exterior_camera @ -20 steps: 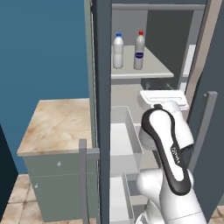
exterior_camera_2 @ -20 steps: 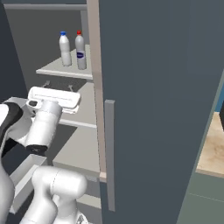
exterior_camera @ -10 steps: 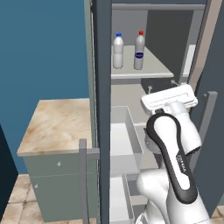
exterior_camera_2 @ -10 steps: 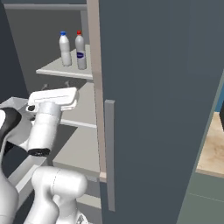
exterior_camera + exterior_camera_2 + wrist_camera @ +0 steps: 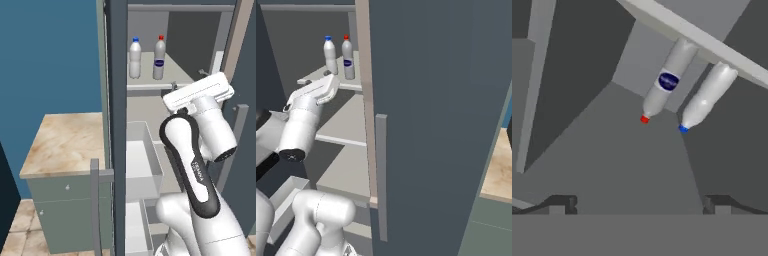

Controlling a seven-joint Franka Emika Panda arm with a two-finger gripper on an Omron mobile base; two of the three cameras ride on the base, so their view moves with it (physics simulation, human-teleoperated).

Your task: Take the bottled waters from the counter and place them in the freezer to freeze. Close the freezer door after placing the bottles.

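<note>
**Both bottles on the freezer shelf, door yet to shut**

Left of the arm in the left base view lies the beige counter [image 5: 65, 145], bare of bottles. Next comes the blue-cap bottle [image 5: 135, 59], upright on the white shelf [image 5: 150, 86] inside the freezer [image 5: 180, 30], with the red-cap bottle [image 5: 159, 58] just beside it, the two close but seemingly not touching. Both stand beyond and above the fingers. The gripper [image 5: 639, 202] hangs in front of the shelf with its fingers [image 5: 559, 203] spread wide and nothing between them. Right of the fingers stands the open door [image 5: 441, 125] with its bar handle [image 5: 381, 175].

The bottles look light, stiff enough for a firm pinch, smooth and somewhat slippery, and easily toppled; the labelled waist would be the place to grip. They seem placed already, so the handle, rigid and heavy to swing, is likely the next hold.
</note>
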